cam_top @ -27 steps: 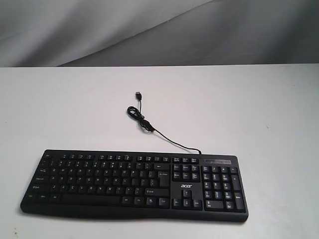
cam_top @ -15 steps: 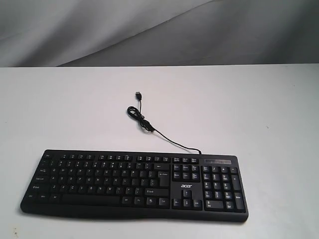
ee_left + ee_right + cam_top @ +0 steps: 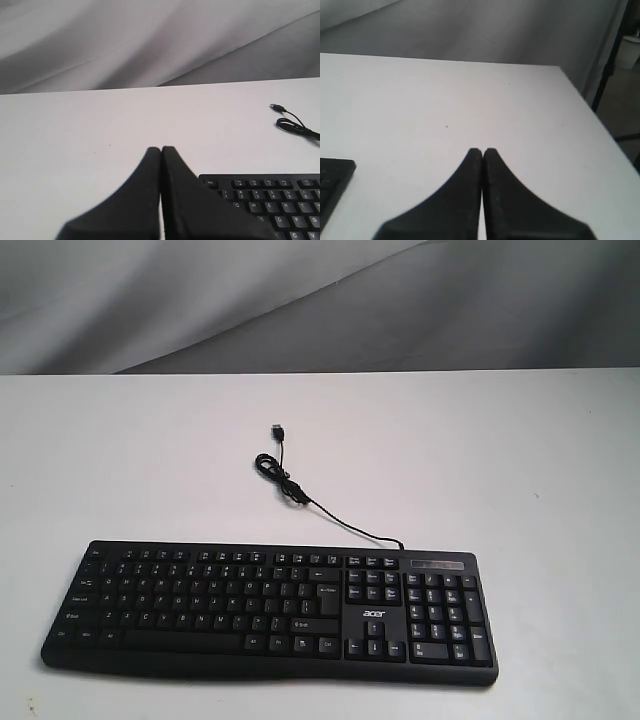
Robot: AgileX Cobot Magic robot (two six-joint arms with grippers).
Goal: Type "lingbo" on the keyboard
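The black keyboard lies flat near the table's front edge, number pad and white acer logo on its right side. Its thin cable loops away toward the back and ends in a loose USB plug. Neither arm shows in the exterior view. In the left wrist view my left gripper is shut with nothing in it, beside the keyboard's Esc corner. My right gripper is shut and empty over bare table, with the keyboard's corner off to one side.
The white table carries only the keyboard and cable. A grey draped backdrop hangs behind it. The right wrist view shows the table's side edge, with a dark stand and floor beyond.
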